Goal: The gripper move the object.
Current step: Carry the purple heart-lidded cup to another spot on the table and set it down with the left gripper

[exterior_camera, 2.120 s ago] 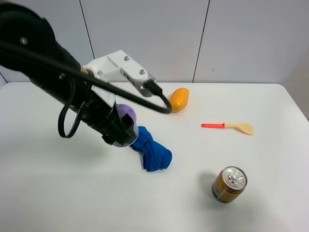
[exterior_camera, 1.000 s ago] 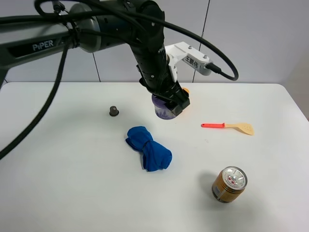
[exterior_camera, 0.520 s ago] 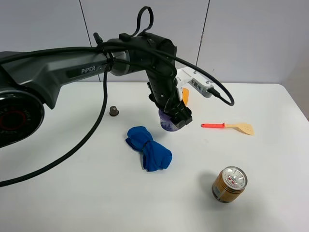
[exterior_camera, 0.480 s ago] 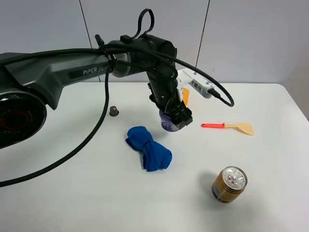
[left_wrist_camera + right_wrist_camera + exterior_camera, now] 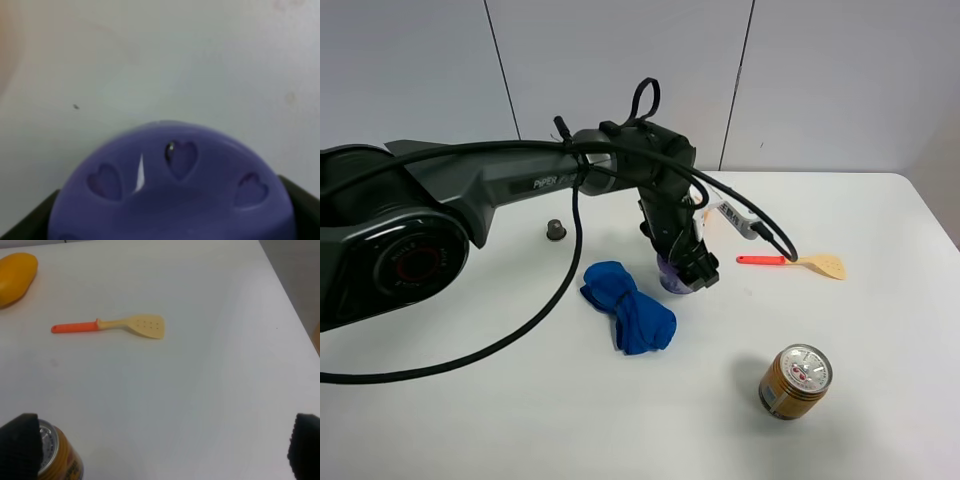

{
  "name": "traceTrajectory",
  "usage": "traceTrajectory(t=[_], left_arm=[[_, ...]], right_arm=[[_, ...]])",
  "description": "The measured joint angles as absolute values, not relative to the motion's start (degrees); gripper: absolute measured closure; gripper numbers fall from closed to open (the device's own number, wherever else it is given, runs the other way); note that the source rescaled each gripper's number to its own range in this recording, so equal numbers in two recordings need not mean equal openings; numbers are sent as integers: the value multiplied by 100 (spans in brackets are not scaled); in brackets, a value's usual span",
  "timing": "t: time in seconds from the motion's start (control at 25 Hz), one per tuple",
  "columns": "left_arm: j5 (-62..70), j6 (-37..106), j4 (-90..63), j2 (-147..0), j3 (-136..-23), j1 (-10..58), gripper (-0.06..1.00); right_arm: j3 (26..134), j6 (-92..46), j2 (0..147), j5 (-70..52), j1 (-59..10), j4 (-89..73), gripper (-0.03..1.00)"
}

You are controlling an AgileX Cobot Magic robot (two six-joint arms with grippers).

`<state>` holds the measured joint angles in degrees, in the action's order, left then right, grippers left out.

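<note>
White tabletop, grey panelled wall behind, and the action is dead centre. The object (image 5: pixel 670 272), that squat round pot with the lilac lid, sits about the middle of the table, a shade toward the far edge, and the left gripper (image 5: pixel 684 277) is clamped on it, one black jaw either side. From the left wrist camera the domed lid fills the lower part of the view, its heart-shaped dimples facing straight up at the lens, with a dark jaw showing at each flank.

As for where it points, it's round and low, so there's no long axis to speak of. Its short axis runs roughly upright, lid up toward the wrist, base toward the table. It's very low, but I can't tell whether the base is touching the surface or just clear of it.

So where are we? The pick is done and the pot is firmly in hand. By my reckoning what's left is the set-down, the release and the retreat, and nothing here marks a target spot.

Looking outward, the blue cloth (image 5: pixel 630 308) lies just beside the pot on the near-left side, apart from it. A red-handled spatula (image 5: pixel 790 262) lies toward the right edge, and the gold can (image 5: pixel 795 381) stands near the front edge, right of middle. The tiny grey cap (image 5: pixel 556 229) sits well off toward the far-left.

Meanwhile the right gripper (image 5: pixel 161 447) hangs with its jaws spread wide, holding nothing, the can below it.
</note>
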<state>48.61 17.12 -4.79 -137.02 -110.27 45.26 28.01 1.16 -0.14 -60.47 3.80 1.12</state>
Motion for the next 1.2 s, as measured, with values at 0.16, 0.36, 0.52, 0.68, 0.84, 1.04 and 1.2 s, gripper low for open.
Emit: traceTrajectory(t=[0.16, 0.36, 0.52, 0.68, 0.84, 1.04, 1.2], left_arm=[[4743, 1737, -490, -13807, -11027, 4568, 93], [4625, 1739, -490, -13861, -11027, 4613, 93], [4490, 1739, -490, -13861, -11027, 4619, 93], [4451, 1744, -483, -13861, -11027, 4619, 91], [4383, 1744, -488, -13861, -11038, 4620, 36], [4348, 1739, -488, -13861, -11038, 4620, 18], [4378, 1650, -488, -13837, -11038, 4620, 13]], right_arm=[[2801, 116, -14, -6047, 380, 112, -3], [2801, 116, -14, -6047, 380, 112, -3], [2801, 116, -14, -6047, 380, 112, -3], [2801, 116, -14, -6047, 380, 112, -3], [2801, 116, -14, -6047, 380, 112, -3], [2801, 116, -14, -6047, 380, 112, -3], [2801, 116, -14, -6047, 380, 112, -3]])
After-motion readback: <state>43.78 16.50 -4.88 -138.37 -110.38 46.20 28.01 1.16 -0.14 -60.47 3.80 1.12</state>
